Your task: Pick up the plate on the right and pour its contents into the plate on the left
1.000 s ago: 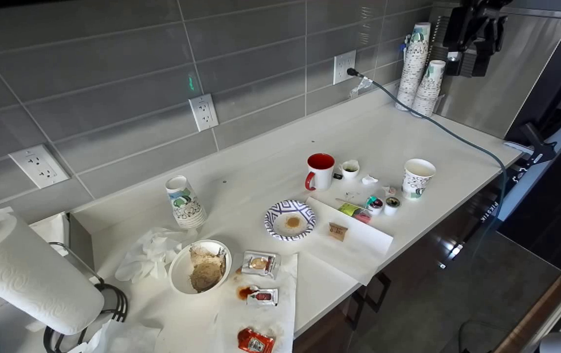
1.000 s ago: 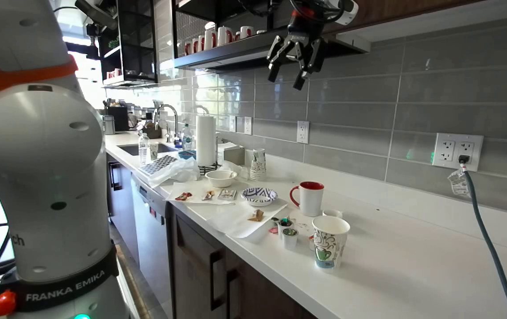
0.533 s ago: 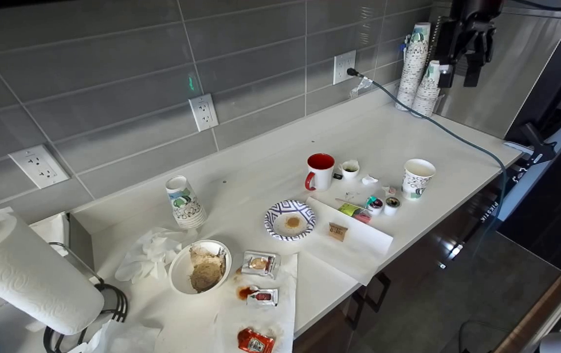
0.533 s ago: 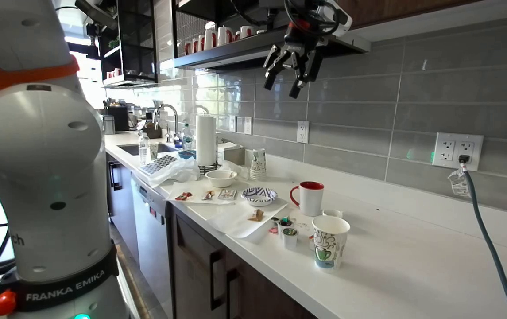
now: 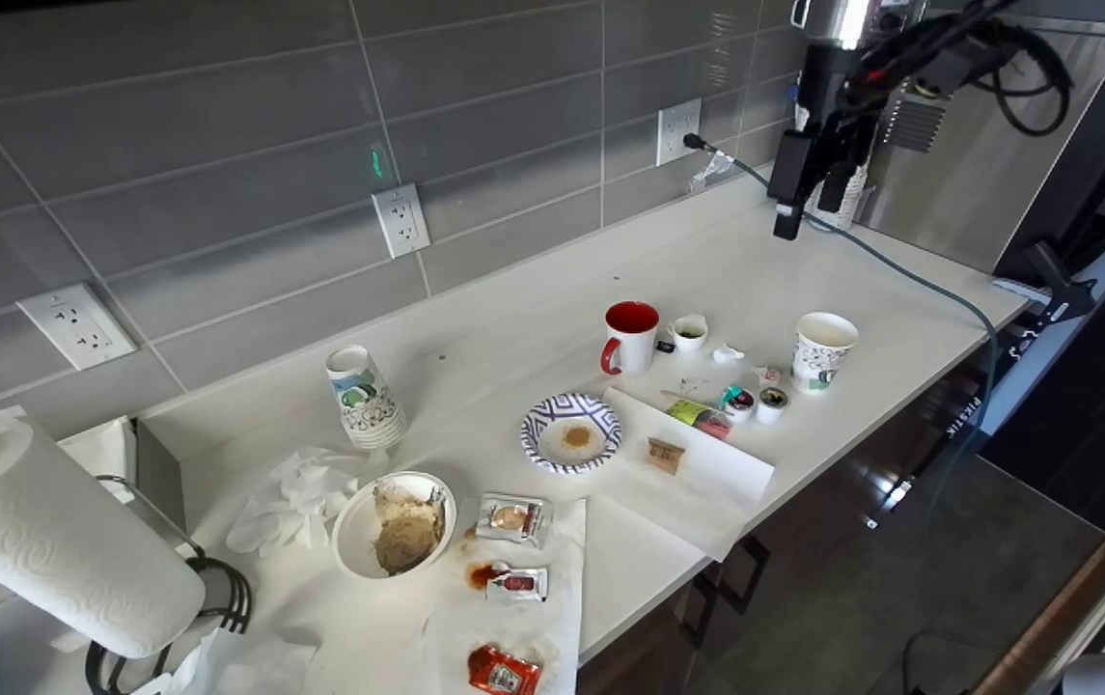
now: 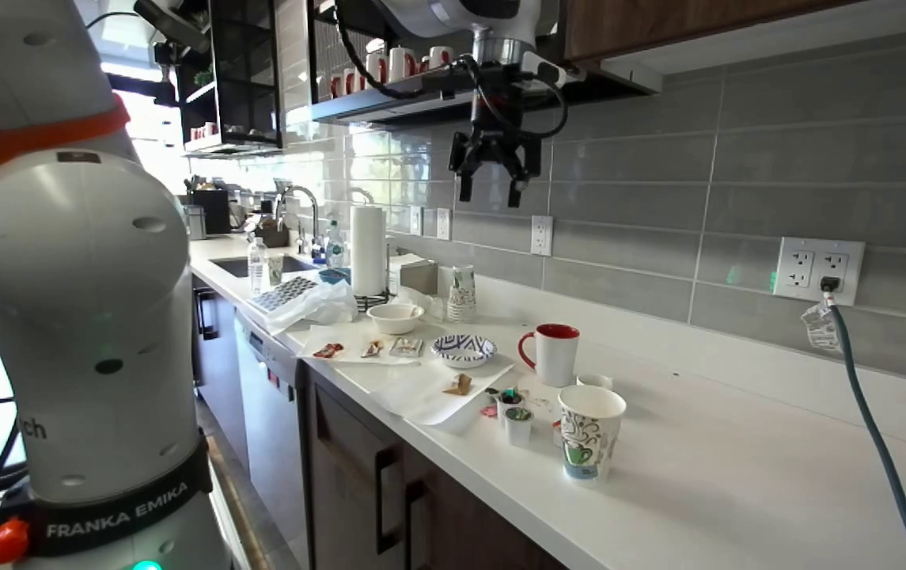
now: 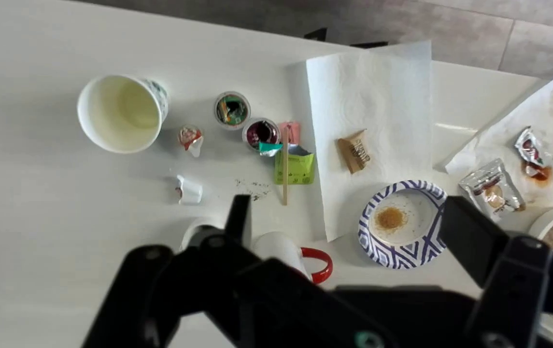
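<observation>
- Your claw (image 6: 490,194) hangs well above the counter (image 6: 698,459), pointing down, its fingers (image 7: 472,241) standing apart.
- From the wrist view you look down on the patterned plate (image 7: 392,256), which lies well below the claw; one finger covers a little of its edge.
- You have a small patch of brown powder (image 7: 390,219) on that plate, which sits flat on the counter with its edge overlapping a white paper sheet (image 7: 377,96).
- Near the plate you see an upright white mug (image 5: 639,354), red inside and red-handled, partly hidden by the claw in the wrist view.
- On the paper sheet rests a printed brown packet (image 7: 354,152), apart from the plate.
- Beside the sheet you find a lime-green packet (image 7: 300,169) with a wooden stick (image 7: 285,179) lying across it, then two small tubs (image 7: 232,110), and farther off an upright paper cup (image 6: 589,439).
- Across the plate from the mug, you have the white bowl (image 5: 355,533) holding brown powdery contents (image 5: 408,542); in an exterior view it stands apart from the plate, with a silver packet (image 5: 513,521) near both.
- Past the bowl you see stacked cups (image 5: 367,405) and a paper towel roll (image 5: 60,541).
</observation>
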Available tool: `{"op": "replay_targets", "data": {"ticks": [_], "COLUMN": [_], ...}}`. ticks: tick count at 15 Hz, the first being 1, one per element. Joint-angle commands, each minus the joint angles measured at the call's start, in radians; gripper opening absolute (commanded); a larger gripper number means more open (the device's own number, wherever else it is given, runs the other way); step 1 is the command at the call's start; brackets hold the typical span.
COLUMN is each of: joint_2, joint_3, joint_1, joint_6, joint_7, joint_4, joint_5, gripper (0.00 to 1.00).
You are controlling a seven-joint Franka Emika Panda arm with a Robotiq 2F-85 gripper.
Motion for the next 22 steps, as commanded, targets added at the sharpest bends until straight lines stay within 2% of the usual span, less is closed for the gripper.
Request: {"op": "replay_targets", "data": {"ticks": [1,4,5,6,8,22], "joint_2": [-0.093,-0.068,-0.057,-0.056,-0.055,-0.058], "joint_3": [0.029,0.001,0.017,0.012,0.006,0.002], "joint_1": [0.03,0.062,0.049,0.053,0.056,0.059], "joint_6": [0.26,0.483,0.383,0.434,0.464,0.464], "joint_7": [-0.001,-0.053,-0.011,-0.022,-0.031,-0.038], "joint_4": [-0.192,-0.287,-0.217,-0.247,-0.271,-0.271], "joint_5": [-0.061,0.0,-0.035,-0.028,-0.024,-0.021], "gripper": [1.0,1.0,1.0,1.0,1.0,1.0]}}
